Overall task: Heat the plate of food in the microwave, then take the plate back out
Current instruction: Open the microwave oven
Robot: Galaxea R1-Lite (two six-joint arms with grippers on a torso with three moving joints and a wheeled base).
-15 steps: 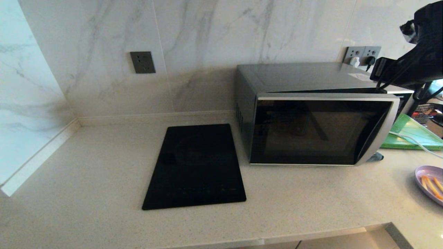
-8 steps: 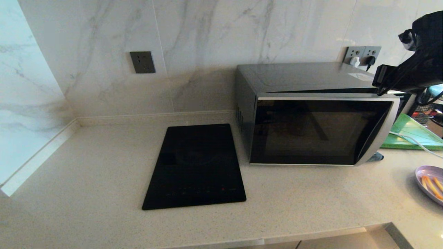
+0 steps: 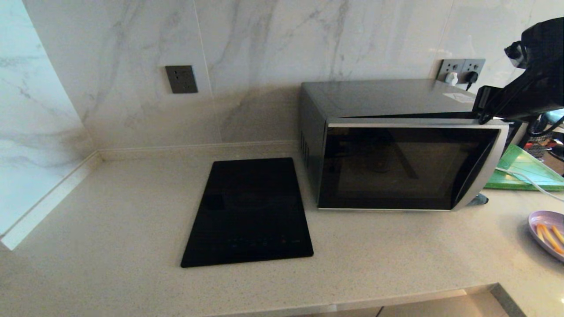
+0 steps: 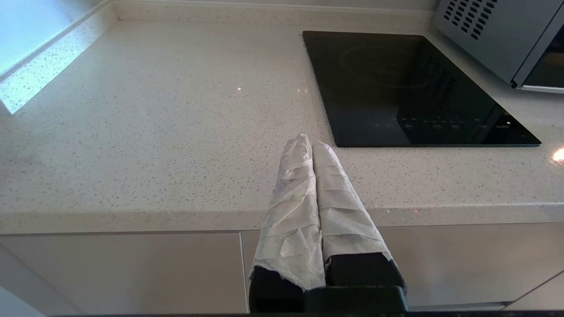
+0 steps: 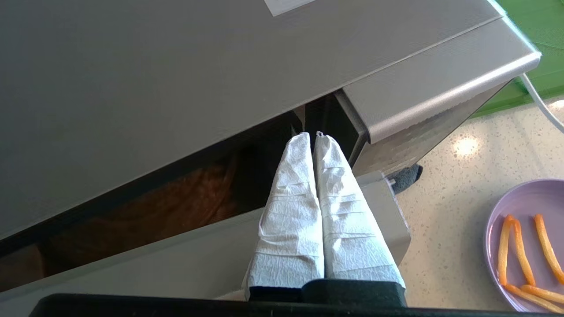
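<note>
The silver-grey microwave [image 3: 387, 99] stands at the back right of the counter, and its black glass door [image 3: 405, 167] is ajar by a narrow gap along the top. My right gripper [image 5: 312, 134] is shut and empty. Its paper-wrapped fingertips reach into that gap at the door's top right corner, beside the door edge [image 5: 440, 83]. The lavender plate of food [image 3: 548, 233] with orange sticks sits on the counter right of the microwave; the right wrist view shows the plate [image 5: 526, 211] too. My left gripper [image 4: 308, 143] is shut and empty over the counter's front edge.
A flat black cooktop [image 3: 249, 211] lies left of the microwave. A green board [image 3: 524, 169] with a white cable [image 3: 526, 179] across it sits behind the plate. Wall sockets [image 3: 460, 70] are behind the microwave. The marble wall closes the left side.
My right wrist has dropped a little toward the door's top right corner. The door stays slightly ajar, and the plate and left arm have not moved.
</note>
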